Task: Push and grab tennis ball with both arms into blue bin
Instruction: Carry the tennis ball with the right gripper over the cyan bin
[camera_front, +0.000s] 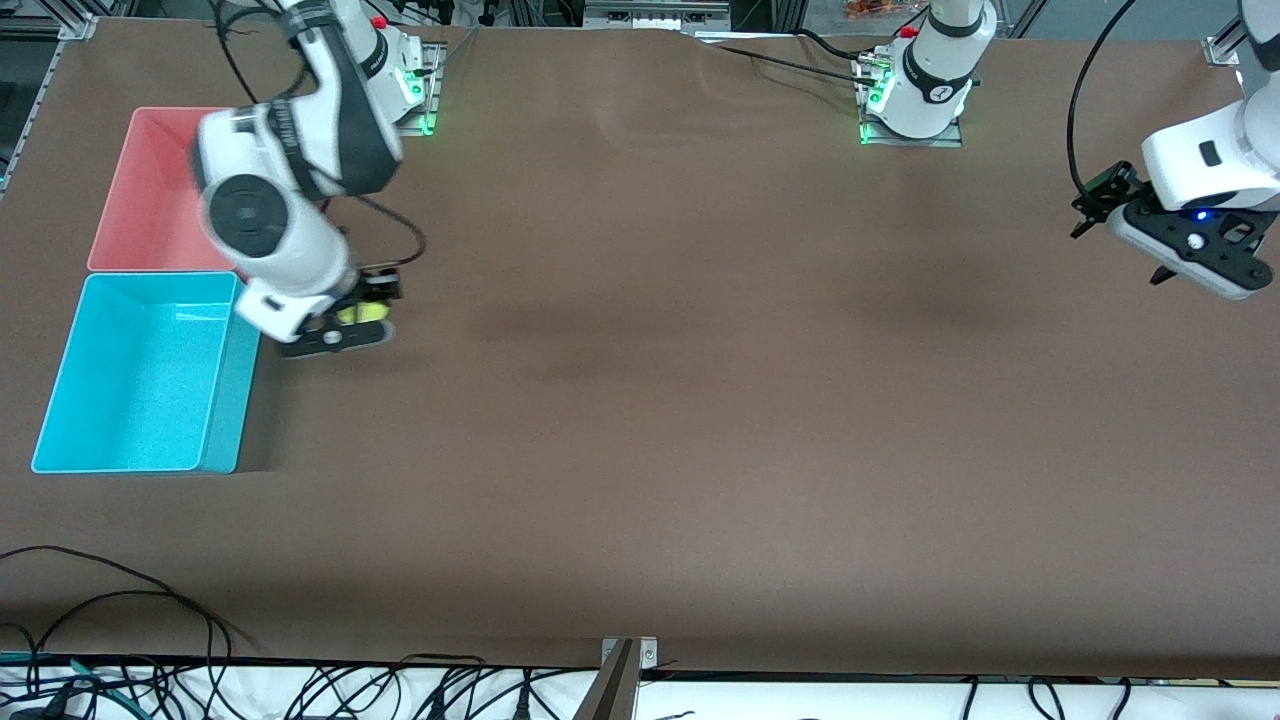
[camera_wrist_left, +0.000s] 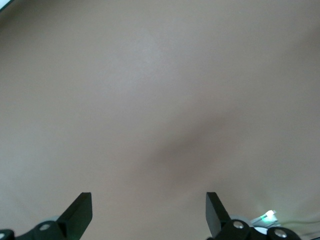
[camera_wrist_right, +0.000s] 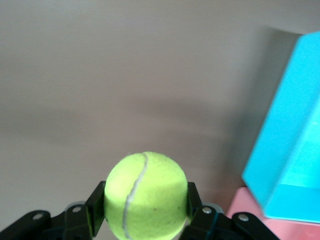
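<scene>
Progress looks well past halfway, judging by how things lie: the tennis ball is already off the table and caught in the right gripper, whose fingers press against both sides of the ball. In the front view the ball shows as a yellow-green patch under the right arm's wrist, just beside the blue bin, close to the bin's corner nearest the pink bin. The blue bin holds nothing that can be seen, so the drop is not yet done. What remains, as I judge it, is to carry the ball over the bin's rim and release it there.

The left gripper hangs over bare table at the left arm's end, well apart from the blue bin, and is moving. Its fingers stand wide apart with only brown table between them; they hold and touch nothing. No further part in the task seems to be left for it.
</scene>
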